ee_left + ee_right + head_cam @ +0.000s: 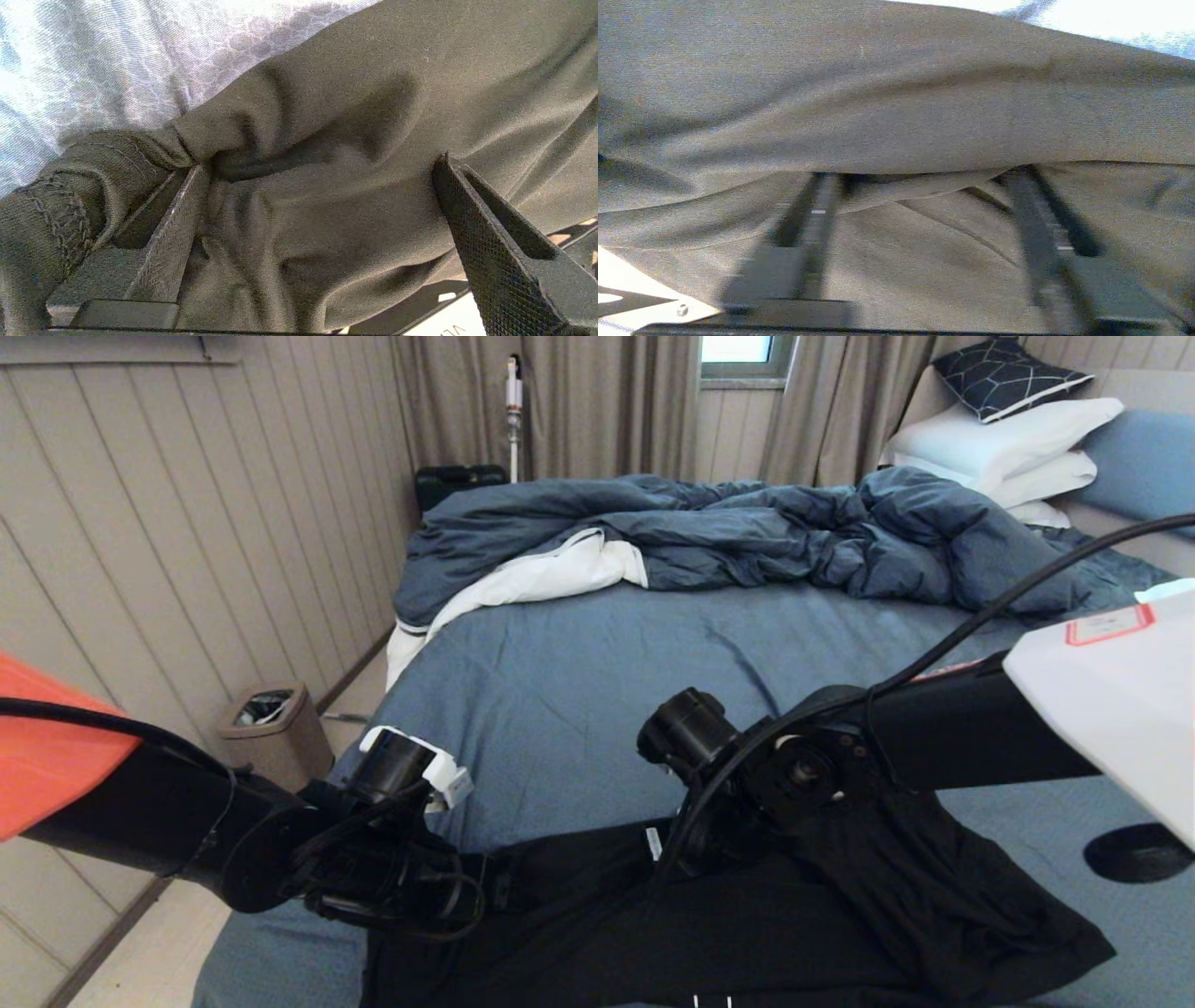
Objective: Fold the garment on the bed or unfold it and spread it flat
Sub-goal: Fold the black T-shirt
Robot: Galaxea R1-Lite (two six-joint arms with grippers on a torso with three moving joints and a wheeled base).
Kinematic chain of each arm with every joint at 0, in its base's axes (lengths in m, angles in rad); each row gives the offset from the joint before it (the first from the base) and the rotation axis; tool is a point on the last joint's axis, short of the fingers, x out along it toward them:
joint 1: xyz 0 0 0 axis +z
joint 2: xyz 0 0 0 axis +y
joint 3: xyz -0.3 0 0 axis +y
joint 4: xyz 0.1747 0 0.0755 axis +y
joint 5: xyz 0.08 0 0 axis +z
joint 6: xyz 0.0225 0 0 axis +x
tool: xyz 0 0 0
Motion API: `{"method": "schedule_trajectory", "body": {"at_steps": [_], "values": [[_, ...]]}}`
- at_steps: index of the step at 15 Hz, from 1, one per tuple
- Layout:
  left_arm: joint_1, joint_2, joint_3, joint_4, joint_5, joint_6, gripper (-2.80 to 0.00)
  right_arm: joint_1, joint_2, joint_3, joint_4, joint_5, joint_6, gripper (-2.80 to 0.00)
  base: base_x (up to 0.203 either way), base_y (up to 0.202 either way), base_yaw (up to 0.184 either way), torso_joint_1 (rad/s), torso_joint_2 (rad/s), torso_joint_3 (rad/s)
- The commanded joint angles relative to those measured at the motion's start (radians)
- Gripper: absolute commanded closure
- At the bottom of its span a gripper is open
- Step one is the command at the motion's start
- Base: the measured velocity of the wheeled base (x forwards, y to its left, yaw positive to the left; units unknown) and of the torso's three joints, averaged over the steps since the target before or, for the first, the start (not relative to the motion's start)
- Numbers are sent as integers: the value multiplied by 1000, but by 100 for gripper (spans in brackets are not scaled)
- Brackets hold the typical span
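Black T-shirt [327, 140]: left gripper [322, 196] jaws spread wide astride a fold; right gripper [924, 205] jaws parted over the hem. Pinch both layers fully before lifting.

Both arms are matte black tubes with round joints and looping black cables. The left arm [233, 840] has an orange shell [42, 747] and a white clip; the right arm [934, 728] a white shell [1111, 700] with a red-edged sticker.
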Motion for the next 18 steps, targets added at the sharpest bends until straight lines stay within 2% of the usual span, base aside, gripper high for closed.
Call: {"method": "schedule_trajectory", "body": {"at_steps": [1,12,18], "values": [[0,8,-1,-1,-2,-3,-280,0,-1,-2,2,0,3,0,0,0,0,0,0,0],[0,11,-1,-1,-3,-3,-280,-27,-66,10,5,-26,5,0,0,0,0,0,0,0],[0,11,1,-1,-2,-3,-280,20,-253,202,7,-25,28,0,0,0,0,0,0,0]]}}
